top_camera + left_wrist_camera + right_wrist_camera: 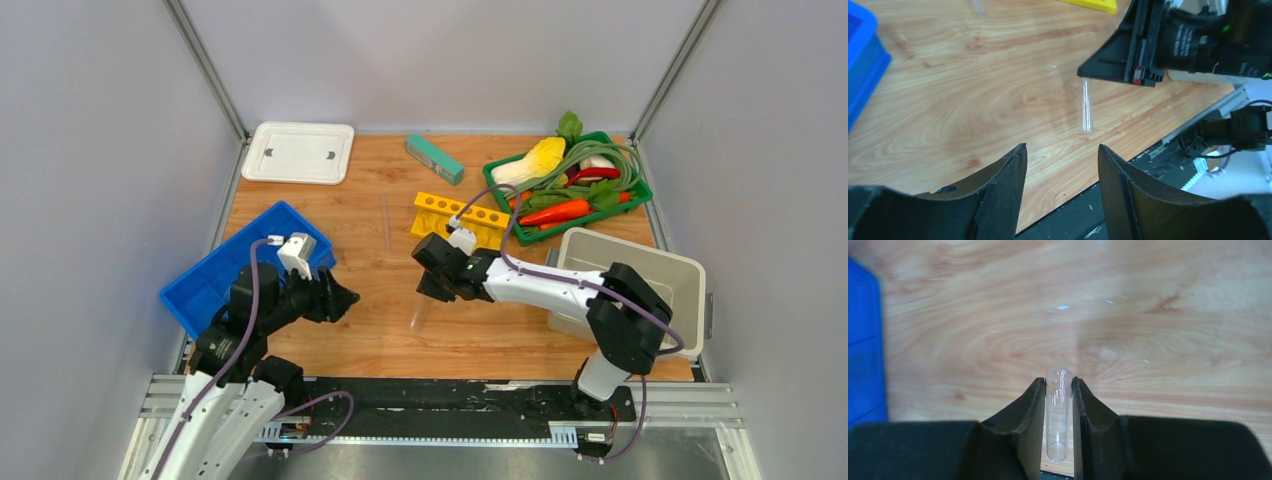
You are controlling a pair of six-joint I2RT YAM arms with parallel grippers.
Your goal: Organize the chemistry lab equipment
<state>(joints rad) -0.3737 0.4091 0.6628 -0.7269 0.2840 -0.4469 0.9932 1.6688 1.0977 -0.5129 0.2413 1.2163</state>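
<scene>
My right gripper [1058,382] is shut on a clear glass test tube [1058,410], which stands lengthwise between the fingers with its rounded end just past the tips. From the left wrist view that tube [1087,107] hangs below the right gripper [1128,55], over the wood. In the top view the right gripper [432,275] is at mid-table, just in front of the yellow holed rack [458,218]. My left gripper [345,298] is open with nothing between its fingers [1013,170], and it points toward the tube. A second faint clear tube [386,222] lies left of the rack.
A blue tray [215,265] sits at the left, behind my left arm. At the back lie a white lid [298,152] and a teal block [434,158]. A green basket [640,195] of toy vegetables and a grey-white bin [690,275] are on the right.
</scene>
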